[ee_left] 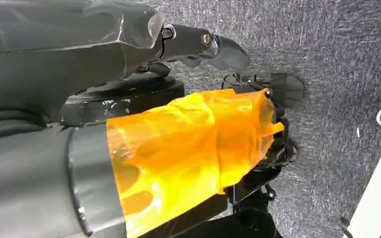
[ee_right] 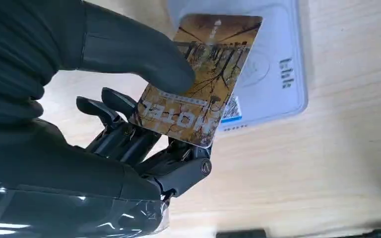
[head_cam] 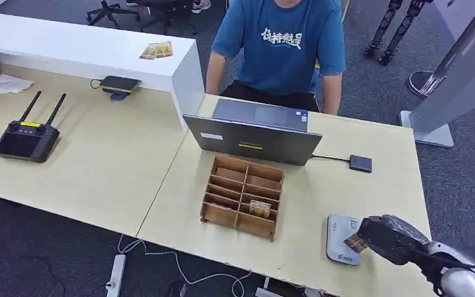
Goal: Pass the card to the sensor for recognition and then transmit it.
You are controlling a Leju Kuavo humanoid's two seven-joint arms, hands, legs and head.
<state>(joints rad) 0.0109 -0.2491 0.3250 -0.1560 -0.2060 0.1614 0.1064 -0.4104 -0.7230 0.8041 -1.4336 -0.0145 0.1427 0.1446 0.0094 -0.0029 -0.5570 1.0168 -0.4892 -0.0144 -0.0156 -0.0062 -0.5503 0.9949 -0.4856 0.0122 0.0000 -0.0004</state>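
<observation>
Right wrist view shows you the right robot hand (ee_right: 144, 124) pinching the card (ee_right: 198, 79) between thumb and fingers, held over the grey sensor (ee_right: 283, 74) on the counter (ee_right: 297, 168). Your left robot hand (ee_left: 198, 44) hangs above the floor; whether it's open, I cannot tell.

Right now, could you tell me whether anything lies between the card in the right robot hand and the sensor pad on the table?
Nothing visible does. The right robot hand holds the card directly over the grey sensor pad, whose face is bare.
</observation>
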